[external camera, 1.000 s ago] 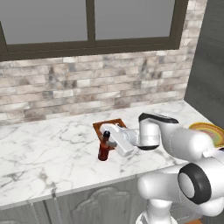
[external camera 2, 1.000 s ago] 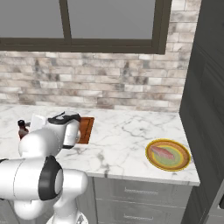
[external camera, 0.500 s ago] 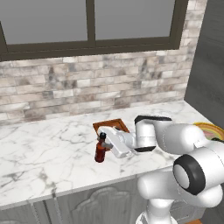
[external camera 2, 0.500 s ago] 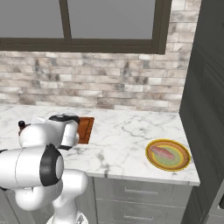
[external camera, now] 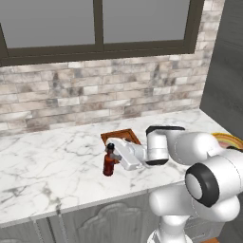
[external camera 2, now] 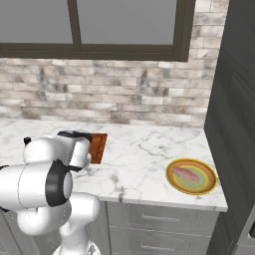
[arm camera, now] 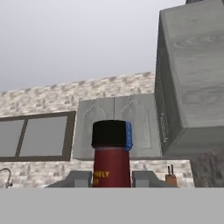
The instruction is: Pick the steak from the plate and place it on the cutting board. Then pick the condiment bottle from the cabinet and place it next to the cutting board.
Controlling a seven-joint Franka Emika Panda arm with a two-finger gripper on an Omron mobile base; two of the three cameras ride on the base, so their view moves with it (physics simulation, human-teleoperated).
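The plate [external camera 2: 191, 177] sits on the marble surface [external camera 2: 144, 154], near its front edge and close to the right end. The steak [external camera 2: 186, 174] lies on the plate, left of its centre. Well to the plate's left, the cutting board [external camera 2: 98, 147] lies on the surface, its left part hidden behind the white arm [external camera 2: 55, 159]. Drawers [external camera 2: 159, 224] run under the plate.

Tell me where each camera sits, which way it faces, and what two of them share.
Left base view: behind-left of the arm, looking down at the counter; white arm, gripper shut on the condiment bottle beside the cutting board.
Right base view: behind-right; arm lower left, plate with the steak.
Hand view: looks sideways across the kitchen past the bottle's cap.
Both base views share the board.
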